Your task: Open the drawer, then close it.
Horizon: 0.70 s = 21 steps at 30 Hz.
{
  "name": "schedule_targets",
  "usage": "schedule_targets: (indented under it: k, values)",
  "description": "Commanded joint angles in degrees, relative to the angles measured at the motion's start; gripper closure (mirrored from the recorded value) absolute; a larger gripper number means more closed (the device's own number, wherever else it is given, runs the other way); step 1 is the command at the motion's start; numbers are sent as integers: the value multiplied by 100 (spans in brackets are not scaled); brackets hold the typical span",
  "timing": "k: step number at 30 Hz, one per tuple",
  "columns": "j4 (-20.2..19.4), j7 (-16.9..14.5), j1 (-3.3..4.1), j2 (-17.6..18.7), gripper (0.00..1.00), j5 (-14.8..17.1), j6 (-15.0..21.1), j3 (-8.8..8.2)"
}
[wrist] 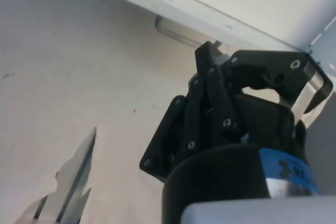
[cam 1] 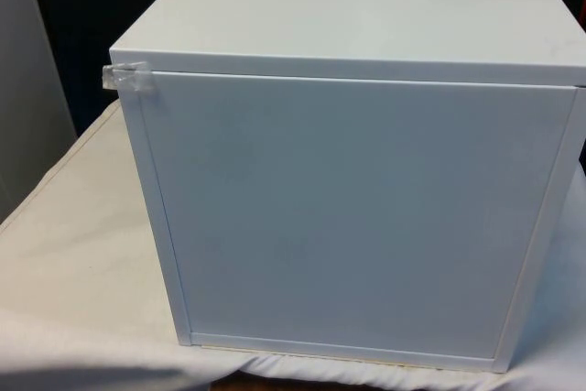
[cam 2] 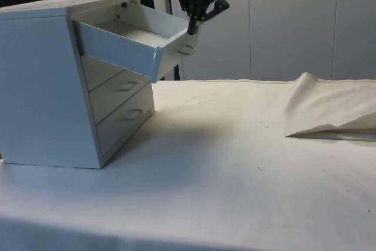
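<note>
A white chest of drawers (cam 2: 41, 86) stands on the cloth and turns its plain back (cam 1: 348, 217) to the front view. Its top drawer (cam 2: 135, 36) is pulled far out and looks bare inside. My black gripper (cam 2: 192, 27) hangs at the upper edge of that drawer's front panel, just above the small handle (cam 2: 187, 48). In the wrist view the gripper (wrist: 218, 53) has its fingertips together right beside the handle (wrist: 176, 29), with nothing between them. The two lower drawers (cam 2: 123, 101) are pushed in.
A raised fold in the white cloth (cam 2: 329, 110) lies at the side view's right. Flat cloth (cam 2: 223, 168) stretches between the chest and that fold. A bit of clear tape (cam 1: 124, 75) sticks out at the chest's upper back corner.
</note>
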Motion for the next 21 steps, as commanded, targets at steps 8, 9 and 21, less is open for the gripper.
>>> schedule_targets:
  k: [8,9,21]
  values:
    - [17,-11,34,252,100,-6,401,-40]
    - [0,-34,40,264,100,11,413,-52]
    - [-29,-189,46,384,100,132,476,-97]
